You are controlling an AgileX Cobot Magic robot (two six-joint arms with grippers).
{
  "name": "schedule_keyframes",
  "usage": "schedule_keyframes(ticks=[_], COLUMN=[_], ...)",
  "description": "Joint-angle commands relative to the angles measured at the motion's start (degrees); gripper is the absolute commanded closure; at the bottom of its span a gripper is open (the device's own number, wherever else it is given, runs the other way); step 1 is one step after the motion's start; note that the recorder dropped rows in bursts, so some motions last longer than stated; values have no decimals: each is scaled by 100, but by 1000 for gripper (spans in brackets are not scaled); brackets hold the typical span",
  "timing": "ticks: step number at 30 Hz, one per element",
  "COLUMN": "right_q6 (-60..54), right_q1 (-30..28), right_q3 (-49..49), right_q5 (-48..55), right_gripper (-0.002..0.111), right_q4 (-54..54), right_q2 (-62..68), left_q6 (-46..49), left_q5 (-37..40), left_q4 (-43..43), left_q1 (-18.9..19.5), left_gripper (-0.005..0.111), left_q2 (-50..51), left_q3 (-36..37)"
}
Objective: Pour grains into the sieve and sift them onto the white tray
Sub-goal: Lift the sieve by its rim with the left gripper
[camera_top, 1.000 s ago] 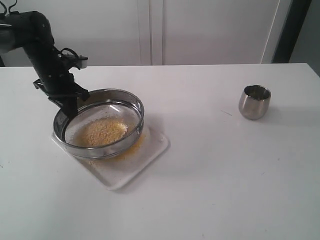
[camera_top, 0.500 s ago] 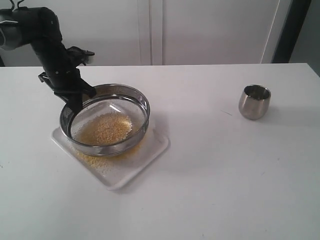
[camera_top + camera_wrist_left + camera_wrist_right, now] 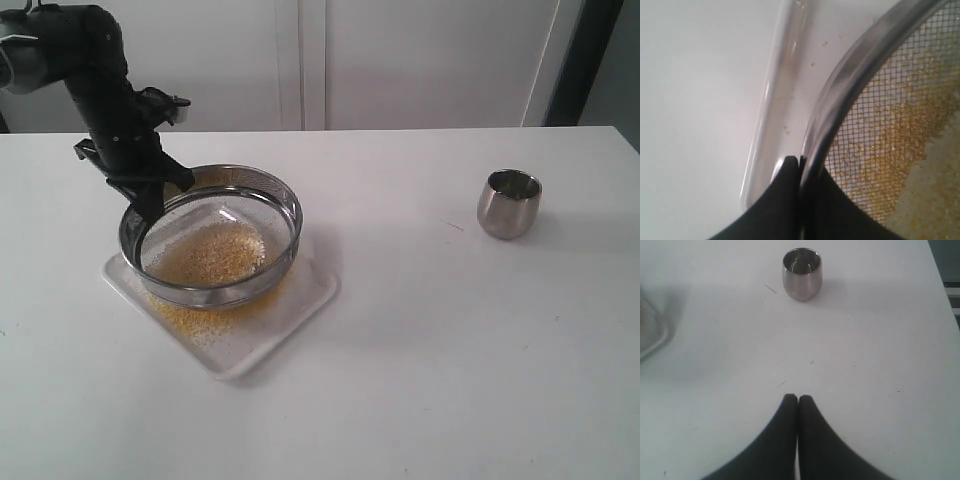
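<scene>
Left gripper [image 3: 150, 203] clamped on sieve [image 3: 283, 203] rim, sieve over white tray [image 3: 305, 297] by table [image 3: 450, 360] far-left side; grains [image 3: 212, 255] on mesh and tray. Right gripper [image 3: 798, 399] fingers together, empty.

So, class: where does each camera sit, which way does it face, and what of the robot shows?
Exterior view: off the arms, looking down across the table toward a wall; shows the left arm, left gripper clamped on the sieve rim over the white tray.
Left wrist view: on the left wrist, looking past its fingertips at mesh and grains.
Right wrist view: on the right wrist, facing the steel cup; right gripper shut, empty.
Shared: exterior and left wrist both show the sieve.
</scene>
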Motion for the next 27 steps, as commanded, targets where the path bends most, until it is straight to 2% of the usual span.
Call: schedule_keyframes(ticks=[1, 5, 9, 12, 15, 18, 21, 23, 25, 27], right_q6=[30, 0, 0, 145, 145, 145, 145, 145, 145, 145], right_q1=[-11, -11, -11, -11, -11, -11, -11, -11, -11, -11], right_q3=[21, 21, 21, 21, 21, 21, 21, 21, 21, 21], right_q5=[-33, -44, -44, -44, -44, -44, -44, -44, -44, -44], right_gripper=[108, 108, 108, 108, 108, 108, 108, 108, 108, 108], right_q4=[13, 17, 17, 17, 17, 17, 17, 17, 17, 17], right_q2=[-33, -33, -33, -33, -33, -33, -33, -33, -33, -33], left_q6=[-54, -41, -22, -57, -65, 133, 175, 175, 175, 175], left_q5=[-139, 530, 472, 115, 530, 530, -381, -620, -415, 105], left_q4=[-217, -217, -194, -194, -194, -194, -355, -450, -450, -440], left_q1=[-47, -35, -35, -35, -35, -35, -46, -46, -36, -7], left_gripper=[107, 107, 107, 107, 107, 107, 107, 107, 107, 107], left_q2=[-96, -95, -95, -95, -95, -146, -274, -298, -303, -276], left_q3=[-63, -63, -50, -151, -172, -172, -172, -196, -184, -147])
